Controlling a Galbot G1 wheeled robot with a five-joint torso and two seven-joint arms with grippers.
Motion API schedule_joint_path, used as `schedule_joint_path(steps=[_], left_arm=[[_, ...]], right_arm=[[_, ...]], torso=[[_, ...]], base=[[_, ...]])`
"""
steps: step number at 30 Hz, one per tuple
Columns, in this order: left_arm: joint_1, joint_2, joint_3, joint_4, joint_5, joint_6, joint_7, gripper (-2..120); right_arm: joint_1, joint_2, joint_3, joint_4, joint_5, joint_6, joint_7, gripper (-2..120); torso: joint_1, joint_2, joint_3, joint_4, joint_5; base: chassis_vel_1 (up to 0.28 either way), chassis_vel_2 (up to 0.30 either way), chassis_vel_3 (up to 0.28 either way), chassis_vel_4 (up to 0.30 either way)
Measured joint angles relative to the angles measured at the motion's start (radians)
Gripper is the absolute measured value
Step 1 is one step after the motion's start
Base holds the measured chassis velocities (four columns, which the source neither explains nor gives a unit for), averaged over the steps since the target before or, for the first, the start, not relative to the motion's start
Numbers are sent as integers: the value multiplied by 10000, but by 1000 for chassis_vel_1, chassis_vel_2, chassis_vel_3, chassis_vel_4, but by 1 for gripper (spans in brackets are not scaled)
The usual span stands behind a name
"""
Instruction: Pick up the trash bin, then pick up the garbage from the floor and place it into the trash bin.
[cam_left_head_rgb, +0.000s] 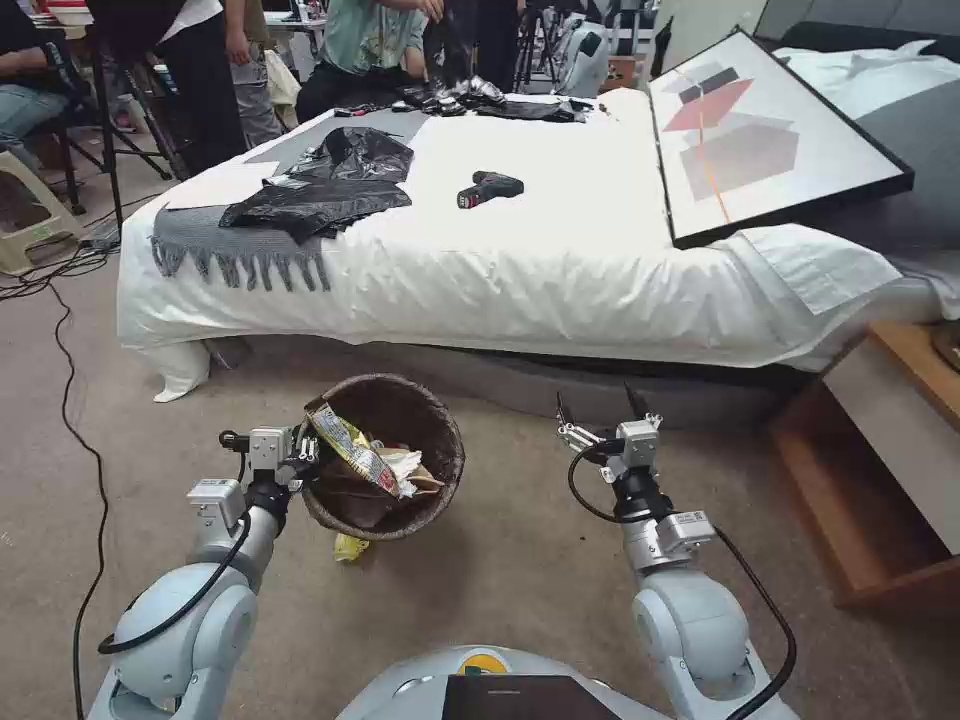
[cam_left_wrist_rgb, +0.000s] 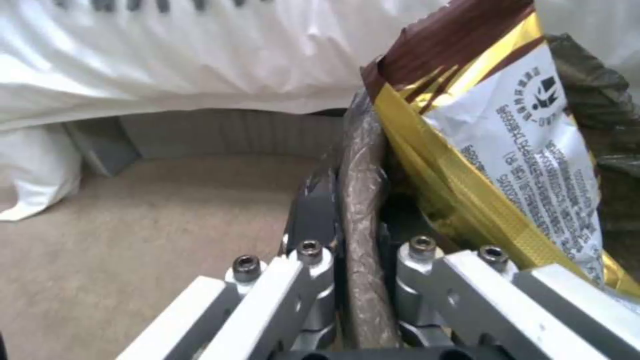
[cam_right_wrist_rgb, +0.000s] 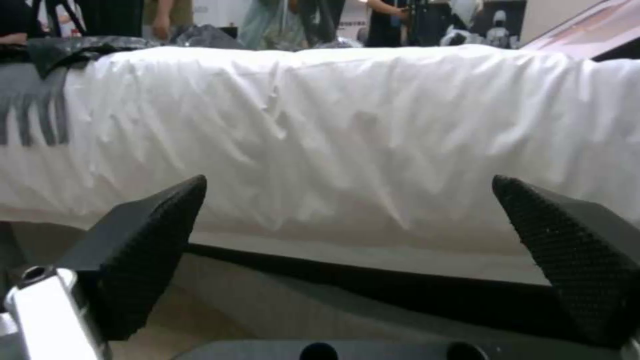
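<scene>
- The left gripper (cam_left_head_rgb: 303, 455) is clamped on the rim of the trash bin (cam_left_head_rgb: 440, 480), at the 9 o'clock side of the bin; one finger is inside the rim and one outside.
- The trash bin is tilted, just before the bed (cam_left_head_rgb: 560, 270), and its mouth shows a snack wrapper (cam_left_head_rgb: 352, 452), white tissue (cam_left_head_rgb: 405, 466) and brown paper (cam_left_head_rgb: 350, 497).
- A yellow scrap (cam_left_head_rgb: 350, 547) lies on the carpet (cam_left_head_rgb: 500, 590) at 6 o'clock of the bin.
- The right gripper (cam_left_head_rgb: 600, 410) is at 3 o'clock of the bin, well apart from it, fingers (cam_right_wrist_rgb: 143, 250) spread wide and holding nothing.
</scene>
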Motion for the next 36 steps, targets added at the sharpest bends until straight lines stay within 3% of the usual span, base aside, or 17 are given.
schedule_joint_path(steps=[36], left_arm=[[111,-75,-77,-245,-12,3,11,5]], right_arm=[[206,-476,-33,-165,395,-240,163,100]], torso=[[0,0,0,0,0]], base=[[57,59,60,56]])
